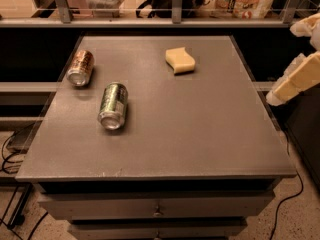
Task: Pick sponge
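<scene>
The sponge (180, 60) is a small pale yellow foam block with one wavy edge. It lies flat on the far middle-right of the grey table top (200, 129). My gripper (286, 64) hangs off the table's right edge, to the right of the sponge and clear of it. Its pale yellow blocky fingers (295, 80) stand apart with nothing between them. Part of the upper finger is cut off by the picture's edge.
An orange-brown drink can (80, 67) lies on its side at the far left. A green drink can (113, 105) lies on its side nearer, left of centre. A rail and shelf with bags run behind the table. Drawers sit under the table's front edge.
</scene>
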`<state>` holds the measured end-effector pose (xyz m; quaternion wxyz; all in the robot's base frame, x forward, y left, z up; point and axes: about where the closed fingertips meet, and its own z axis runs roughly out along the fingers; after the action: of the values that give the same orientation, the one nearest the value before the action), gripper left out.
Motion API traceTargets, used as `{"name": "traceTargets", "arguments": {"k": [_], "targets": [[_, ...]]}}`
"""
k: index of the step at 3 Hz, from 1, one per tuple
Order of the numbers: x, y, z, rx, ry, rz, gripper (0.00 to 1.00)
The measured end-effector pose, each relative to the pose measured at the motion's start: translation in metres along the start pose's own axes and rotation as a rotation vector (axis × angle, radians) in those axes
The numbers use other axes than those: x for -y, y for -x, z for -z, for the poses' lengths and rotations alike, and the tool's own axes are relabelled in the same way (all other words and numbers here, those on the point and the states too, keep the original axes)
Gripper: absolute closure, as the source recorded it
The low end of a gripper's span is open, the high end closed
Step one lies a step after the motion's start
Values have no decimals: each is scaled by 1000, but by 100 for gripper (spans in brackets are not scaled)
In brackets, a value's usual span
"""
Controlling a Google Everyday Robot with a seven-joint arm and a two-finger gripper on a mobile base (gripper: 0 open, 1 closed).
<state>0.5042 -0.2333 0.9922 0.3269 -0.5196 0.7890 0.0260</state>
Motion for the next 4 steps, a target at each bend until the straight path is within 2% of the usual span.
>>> {"name": "traceTargets", "arguments": {"k": [1, 2, 3, 4], "targets": [[24, 21, -35, 90, 31, -13, 0], [24, 21, -35, 90, 31, -13, 0], [22, 27, -56, 93, 36, -56, 0], [28, 52, -96, 136, 47, -88, 0]]}}
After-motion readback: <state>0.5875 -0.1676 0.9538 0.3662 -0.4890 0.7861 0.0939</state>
